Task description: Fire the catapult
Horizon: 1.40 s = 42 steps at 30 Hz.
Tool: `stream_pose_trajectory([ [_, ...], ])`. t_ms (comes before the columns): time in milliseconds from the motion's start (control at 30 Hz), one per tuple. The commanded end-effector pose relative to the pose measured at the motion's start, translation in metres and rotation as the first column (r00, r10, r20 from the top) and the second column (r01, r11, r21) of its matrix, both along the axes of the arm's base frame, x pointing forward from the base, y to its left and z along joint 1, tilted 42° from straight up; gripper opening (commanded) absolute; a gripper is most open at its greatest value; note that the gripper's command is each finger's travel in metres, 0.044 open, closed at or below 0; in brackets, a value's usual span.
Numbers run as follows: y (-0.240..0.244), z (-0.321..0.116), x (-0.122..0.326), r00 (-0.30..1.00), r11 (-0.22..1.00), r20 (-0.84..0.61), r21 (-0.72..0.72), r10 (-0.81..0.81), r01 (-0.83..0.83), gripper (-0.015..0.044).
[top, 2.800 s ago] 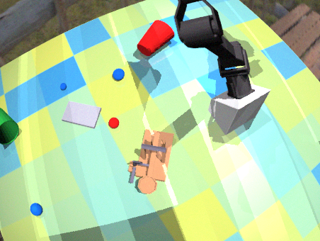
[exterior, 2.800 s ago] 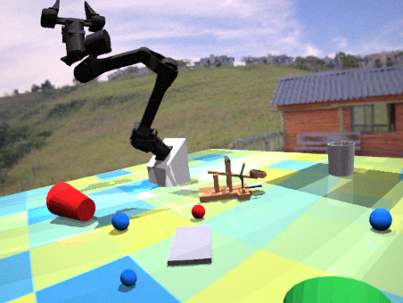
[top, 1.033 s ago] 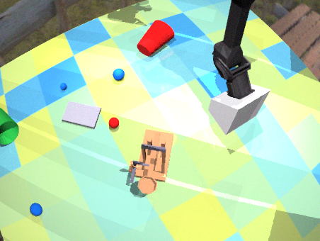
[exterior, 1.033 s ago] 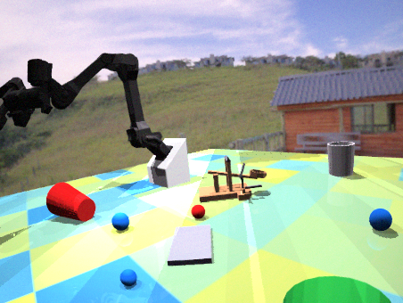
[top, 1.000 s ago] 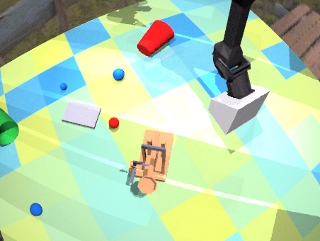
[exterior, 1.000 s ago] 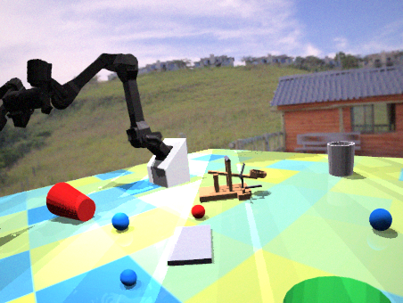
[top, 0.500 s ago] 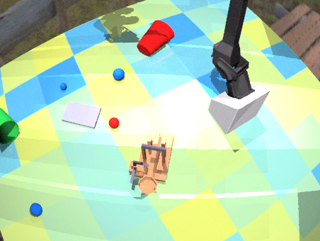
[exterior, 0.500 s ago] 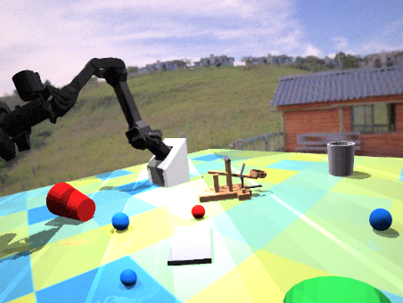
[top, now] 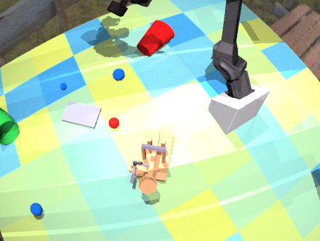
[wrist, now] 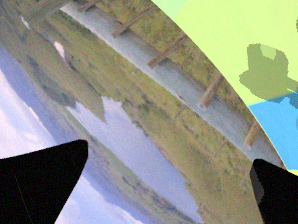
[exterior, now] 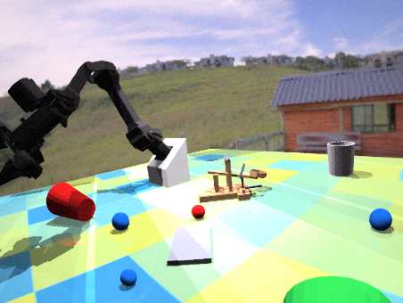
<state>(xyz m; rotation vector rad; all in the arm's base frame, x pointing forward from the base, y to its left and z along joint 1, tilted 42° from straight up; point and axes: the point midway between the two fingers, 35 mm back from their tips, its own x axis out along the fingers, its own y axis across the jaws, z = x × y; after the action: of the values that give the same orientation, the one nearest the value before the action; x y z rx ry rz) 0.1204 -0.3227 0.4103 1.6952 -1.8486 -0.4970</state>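
The wooden catapult [top: 153, 148] [exterior: 218, 195] stands on the table, its round cup [top: 147, 185] [exterior: 258, 174] raised and showing no ball. A red ball [top: 114, 122] [exterior: 198, 211] lies near it. A blue ball [top: 118, 74] [exterior: 120, 221], a smaller blue ball [top: 63, 86] [exterior: 128, 277] and another blue ball [top: 36, 209] [exterior: 381, 219] lie apart. A greyish-white mug [exterior: 341, 159] stands upright beyond the catapult in the exterior view, outside the top view. My gripper [wrist: 173, 160] is open and empty, high past the red cup, far from catapult and balls; the exterior view cuts off its end.
A red cup [top: 156, 37] [exterior: 67, 202] lies on its side at the arm's side of the table. A green cup [top: 7, 131] [exterior: 336, 291] is partly cut off. A flat pale slab [top: 81, 114] [exterior: 192, 247] lies near the red ball. The arm rises from a white block [top: 244, 113] [exterior: 178, 165].
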Motion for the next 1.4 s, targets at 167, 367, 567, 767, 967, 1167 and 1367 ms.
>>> stream_pose_trajectory([
  [167,0.007,-0.061,0.079,0.977,0.96,-0.091,0.22,0.194,-0.171,0.044],
  [367,0.027,-0.105,0.128,0.933,0.895,-0.156,0.368,0.326,-0.251,0.044],
  [567,0.058,-0.149,0.168,0.865,0.812,-0.22,0.503,0.451,-0.295,0.044],
  [767,0.098,-0.192,0.199,0.774,0.723,-0.284,0.623,0.566,-0.3,0.044],
  [967,0.145,-0.233,0.217,0.659,0.638,-0.347,0.722,0.668,-0.267,0.044],
  [1167,0.195,-0.27,0.223,0.522,0.574,-0.409,0.794,0.749,-0.201,0.044],
  [1367,0.244,-0.303,0.216,0.362,0.539,-0.471,0.835,0.804,-0.111,0.044],
])
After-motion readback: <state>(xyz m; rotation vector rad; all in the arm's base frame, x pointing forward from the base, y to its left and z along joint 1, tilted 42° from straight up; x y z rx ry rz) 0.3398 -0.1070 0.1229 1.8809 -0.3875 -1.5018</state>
